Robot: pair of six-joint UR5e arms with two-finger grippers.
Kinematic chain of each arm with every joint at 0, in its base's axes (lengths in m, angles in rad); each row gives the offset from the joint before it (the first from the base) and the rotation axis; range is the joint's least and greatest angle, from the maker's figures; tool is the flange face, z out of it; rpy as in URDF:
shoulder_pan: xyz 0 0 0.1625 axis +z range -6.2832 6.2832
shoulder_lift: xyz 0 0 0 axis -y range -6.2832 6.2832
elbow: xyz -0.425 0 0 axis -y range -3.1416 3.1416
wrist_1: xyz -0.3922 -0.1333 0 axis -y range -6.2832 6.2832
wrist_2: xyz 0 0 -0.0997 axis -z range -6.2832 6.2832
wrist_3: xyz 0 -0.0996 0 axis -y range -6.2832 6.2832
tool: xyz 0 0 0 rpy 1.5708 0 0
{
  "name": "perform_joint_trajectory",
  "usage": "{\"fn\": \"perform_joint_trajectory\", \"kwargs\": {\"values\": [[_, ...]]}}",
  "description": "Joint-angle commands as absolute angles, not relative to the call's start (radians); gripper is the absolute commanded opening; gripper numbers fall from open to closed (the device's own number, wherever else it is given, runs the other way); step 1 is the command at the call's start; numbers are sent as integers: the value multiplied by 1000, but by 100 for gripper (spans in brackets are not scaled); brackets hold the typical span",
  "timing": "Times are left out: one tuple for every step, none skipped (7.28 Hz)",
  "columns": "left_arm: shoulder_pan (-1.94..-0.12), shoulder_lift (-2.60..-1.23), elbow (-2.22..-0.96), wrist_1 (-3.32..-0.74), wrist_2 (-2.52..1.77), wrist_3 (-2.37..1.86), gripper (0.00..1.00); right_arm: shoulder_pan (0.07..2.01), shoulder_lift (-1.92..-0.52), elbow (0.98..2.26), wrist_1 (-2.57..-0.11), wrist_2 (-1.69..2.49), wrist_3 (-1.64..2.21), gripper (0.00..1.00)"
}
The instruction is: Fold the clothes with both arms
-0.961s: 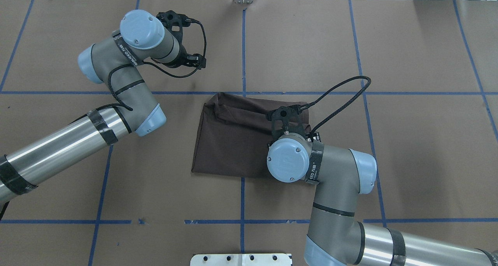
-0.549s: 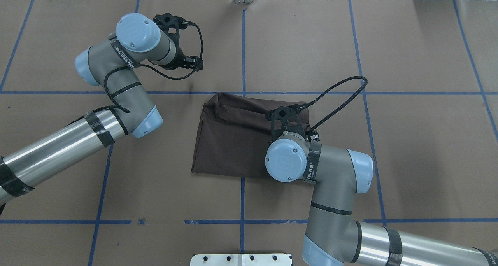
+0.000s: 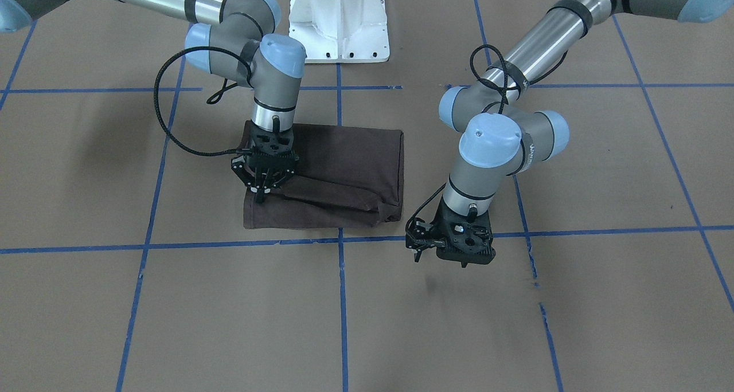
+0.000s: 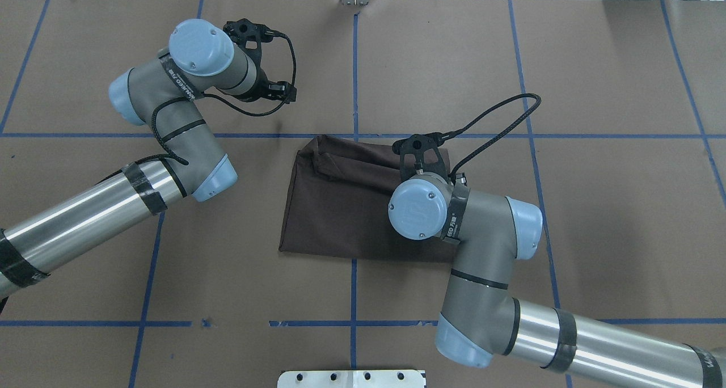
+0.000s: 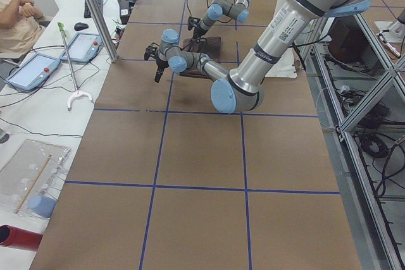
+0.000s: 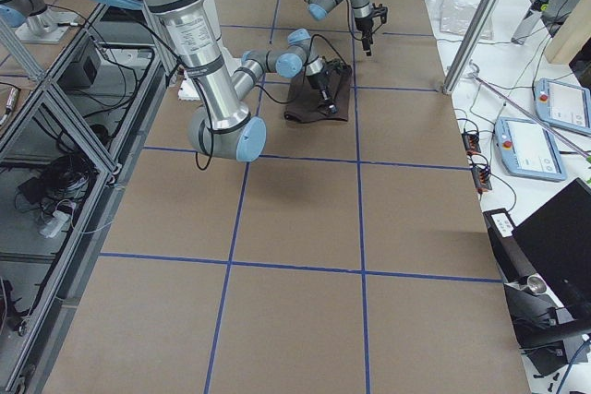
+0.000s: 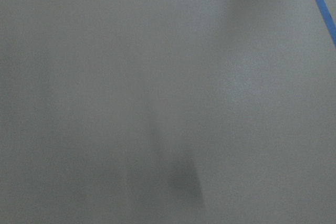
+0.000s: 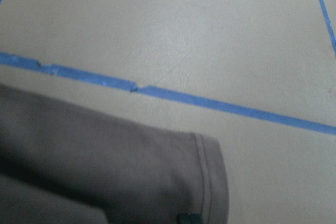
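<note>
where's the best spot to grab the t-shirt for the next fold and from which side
Probably the hemmed corner at the far right edge of the T-shirt, pinched from straight above. The shirt lies flat on the table, so only its layered edges offer a lip, and the right end effector hangs over that edge.

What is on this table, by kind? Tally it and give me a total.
T-shirt: 1
Robot arms: 2 (left arm, right arm)
White pedestal base: 1
Total: 4
</note>
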State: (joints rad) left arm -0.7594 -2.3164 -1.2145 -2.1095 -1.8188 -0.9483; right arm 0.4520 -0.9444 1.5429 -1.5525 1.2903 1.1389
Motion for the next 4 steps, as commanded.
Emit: {"fn": "perform_joint_trajectory", "kwargs": {"values": [[-759, -2315, -1224, -2108, -1819, -950, 100, 532, -904, 1456, -1465, 1339, 1123, 0], [-758, -2315, -1235, -2106, -1819, -956, 100, 558, -888, 1460, -1459, 1411, 1123, 0], [-758, -2315, -1258, -2096, -1819, -959, 100, 604, -873, 1468, -1456, 1492, 1123, 22], [-756, -2310, -1288, -2094, -1819, -962, 100, 648, -870, 1482, -1463, 1575, 1111, 99]]}}
